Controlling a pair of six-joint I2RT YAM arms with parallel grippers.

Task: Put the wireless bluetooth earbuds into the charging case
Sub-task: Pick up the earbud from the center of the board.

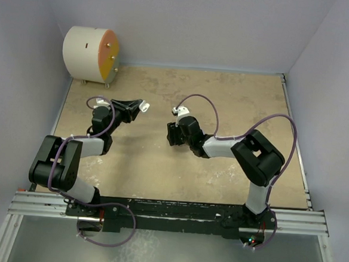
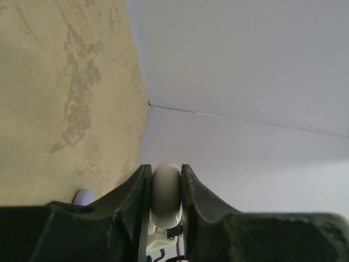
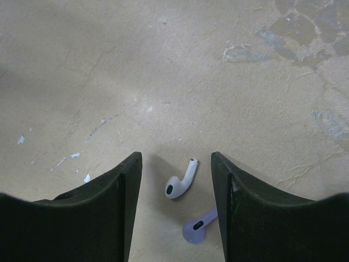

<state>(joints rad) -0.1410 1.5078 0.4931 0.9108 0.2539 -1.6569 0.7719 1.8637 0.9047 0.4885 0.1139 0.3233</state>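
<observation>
My left gripper is raised above the table and shut on the charging case. In the left wrist view the case shows edge-on as a white rounded disc squeezed between the two fingers. A small lilac part peeks out beside the left finger. My right gripper points down at the table, open. Between its fingers lie two earbuds on the table: a white earbud and a lilac earbud close to the right finger. Both are hidden under the gripper in the top view.
A big white drum with an orange face stands at the back left corner. Pale walls close in the beige table on the left, back and right.
</observation>
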